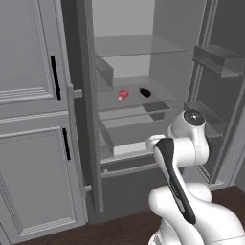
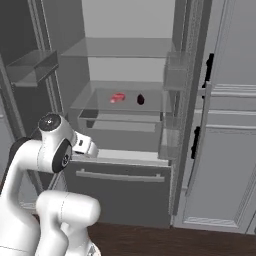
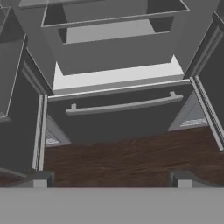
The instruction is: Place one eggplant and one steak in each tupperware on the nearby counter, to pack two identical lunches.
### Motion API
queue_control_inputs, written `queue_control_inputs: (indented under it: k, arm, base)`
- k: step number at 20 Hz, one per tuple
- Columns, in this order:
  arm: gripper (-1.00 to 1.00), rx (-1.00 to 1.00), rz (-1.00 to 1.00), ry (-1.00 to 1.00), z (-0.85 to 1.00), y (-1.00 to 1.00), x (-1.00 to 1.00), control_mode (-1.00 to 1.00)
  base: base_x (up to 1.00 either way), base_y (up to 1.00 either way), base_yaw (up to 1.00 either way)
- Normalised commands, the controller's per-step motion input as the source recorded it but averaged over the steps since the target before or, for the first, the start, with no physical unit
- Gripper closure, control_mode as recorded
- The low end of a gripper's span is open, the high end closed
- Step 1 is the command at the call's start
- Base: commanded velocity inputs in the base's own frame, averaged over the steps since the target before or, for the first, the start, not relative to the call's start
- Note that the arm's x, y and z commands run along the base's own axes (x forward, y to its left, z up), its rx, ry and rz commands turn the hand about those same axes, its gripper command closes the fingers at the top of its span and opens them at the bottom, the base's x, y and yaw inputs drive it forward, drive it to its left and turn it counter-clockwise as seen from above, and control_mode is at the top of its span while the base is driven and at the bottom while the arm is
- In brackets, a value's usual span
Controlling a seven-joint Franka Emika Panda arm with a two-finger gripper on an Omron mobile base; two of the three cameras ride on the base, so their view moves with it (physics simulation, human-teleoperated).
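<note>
A red steak (image 1: 123,94) (image 2: 117,97) and a small dark eggplant (image 1: 145,91) (image 2: 141,99) lie side by side on a glass shelf inside the open fridge. My gripper (image 3: 111,180) hangs low in front of the fridge, well below that shelf, pointing down at the freezer drawer and the floor. Its fingertips (image 3: 40,179) stand wide apart, open and holding nothing. In the base views the hand (image 1: 154,141) (image 2: 85,145) shows only as a white block behind the arm. The tupperware and the counter are out of view.
Both fridge doors stand open; the left door (image 1: 88,95) is seen edge-on and the door bins (image 1: 217,60) (image 2: 32,65) jut inward. A freezer drawer with a bar handle (image 3: 124,105) (image 2: 122,175) sits below. Tall grey cabinets (image 1: 28,119) (image 2: 230,150) flank the fridge. Dark wood floor (image 3: 131,153) lies beneath.
</note>
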Motion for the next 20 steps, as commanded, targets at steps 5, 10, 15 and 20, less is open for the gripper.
queue_control_inputs:
  k: [5, 10, 15, 20]
  arm:
    - [-1.0, 0.0, 0.0, 0.0, 0.0, 0.0, 0.0, 1.0]
    - [-1.0, 0.0, 0.0, 0.0, 0.0, 0.0, 0.0, 1.0]
    - [-1.0, 0.0, 0.0, 0.0, 0.0, 0.0, 0.0, 1.0]
    - [-1.0, 0.0, 0.0, 0.0, 0.0, 0.0, 0.0, 1.0]
  base:
    - [0.73, -0.07, 0.01]
    - [0.67, -0.27, 0.03]
    - [0.73, 0.01, 0.0]
    - [0.85, 0.02, 0.0]
